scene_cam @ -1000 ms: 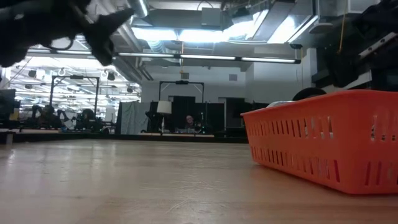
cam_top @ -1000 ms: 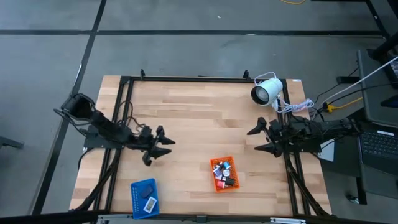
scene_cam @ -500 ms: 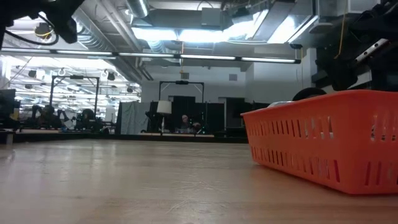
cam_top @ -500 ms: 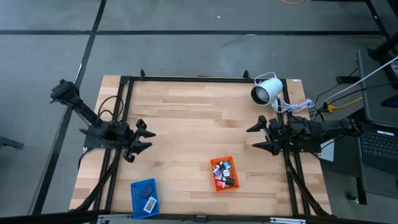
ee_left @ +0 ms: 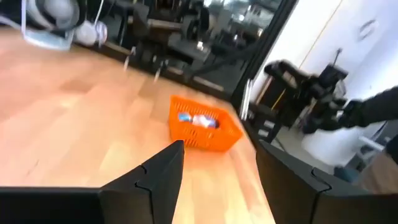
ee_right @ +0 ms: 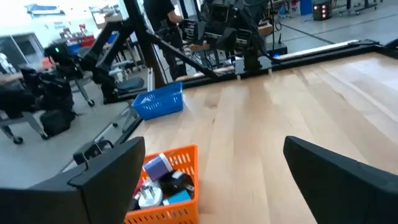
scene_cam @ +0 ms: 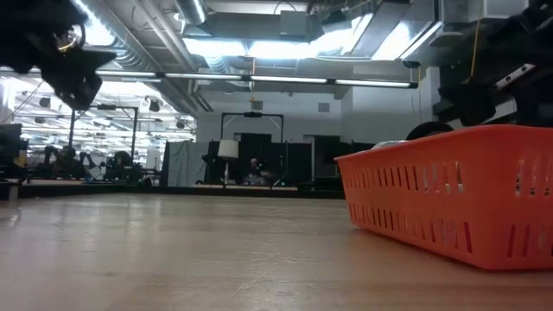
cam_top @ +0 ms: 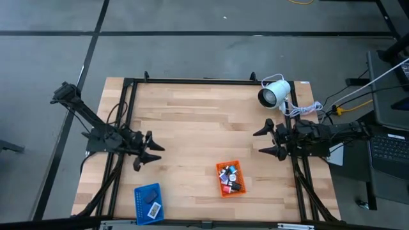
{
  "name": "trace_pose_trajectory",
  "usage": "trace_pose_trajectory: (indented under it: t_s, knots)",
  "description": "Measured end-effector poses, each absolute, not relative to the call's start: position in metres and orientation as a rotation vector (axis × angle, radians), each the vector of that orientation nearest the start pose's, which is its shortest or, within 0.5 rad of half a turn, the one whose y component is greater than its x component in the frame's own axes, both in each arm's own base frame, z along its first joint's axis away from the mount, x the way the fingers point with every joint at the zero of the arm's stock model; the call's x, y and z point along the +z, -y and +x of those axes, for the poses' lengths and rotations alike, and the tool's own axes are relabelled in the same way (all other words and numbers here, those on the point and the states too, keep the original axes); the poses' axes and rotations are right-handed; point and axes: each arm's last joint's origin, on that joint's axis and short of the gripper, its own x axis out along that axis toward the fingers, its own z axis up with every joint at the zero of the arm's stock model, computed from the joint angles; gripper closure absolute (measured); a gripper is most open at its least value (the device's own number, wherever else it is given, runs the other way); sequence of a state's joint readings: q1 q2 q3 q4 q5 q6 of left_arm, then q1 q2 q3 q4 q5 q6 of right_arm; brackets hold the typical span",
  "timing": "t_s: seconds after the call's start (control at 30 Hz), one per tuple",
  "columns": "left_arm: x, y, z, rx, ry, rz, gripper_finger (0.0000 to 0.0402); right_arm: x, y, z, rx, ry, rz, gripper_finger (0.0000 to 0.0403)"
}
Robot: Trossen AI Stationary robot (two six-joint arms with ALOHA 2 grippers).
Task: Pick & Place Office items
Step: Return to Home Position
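Office items [cam_top: 229,179] piled in orange tray [scene_cam: 441,199], near edge of worktop [cam_top: 192,121], centre-right; a couple more in blue tray [cam_top: 146,191] further left. Left hand [cam_top: 152,151] & right hand [cam_top: 261,142]: left half open, right spread wide, both empty, at worktop sides.

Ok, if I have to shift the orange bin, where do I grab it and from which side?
On the orange bin, probably pinch the rim of the long wall nearest the right gripper, dropping straight down, one finger inside, one outside. Its walls are thin and upright, and the office items crowd the middle.
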State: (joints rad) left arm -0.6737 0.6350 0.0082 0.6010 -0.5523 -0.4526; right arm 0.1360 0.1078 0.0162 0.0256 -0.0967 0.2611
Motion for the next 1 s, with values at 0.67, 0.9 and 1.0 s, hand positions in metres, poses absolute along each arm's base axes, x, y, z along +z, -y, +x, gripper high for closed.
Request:
trace_pose_trajectory:
  t_s: [0.67,0.9,1.0]
  knots:
    - [0.138,0.07,0.111,-0.074,-0.278,-0.412,0.0197,0.162,-0.017,0.103,0.239,-0.103,0.223,0.0014]
    - [0.15,0.066,0.104,-0.124,-0.208,-0.471,0.0199,0.164,-0.021,0.101,0.277,-0.082,0.224,0.0014]
    - [0.159,0.063,0.1,-0.15,-0.133,-0.524,0.0198,0.164,-0.022,0.1,0.29,-0.083,0.223,0.0014]
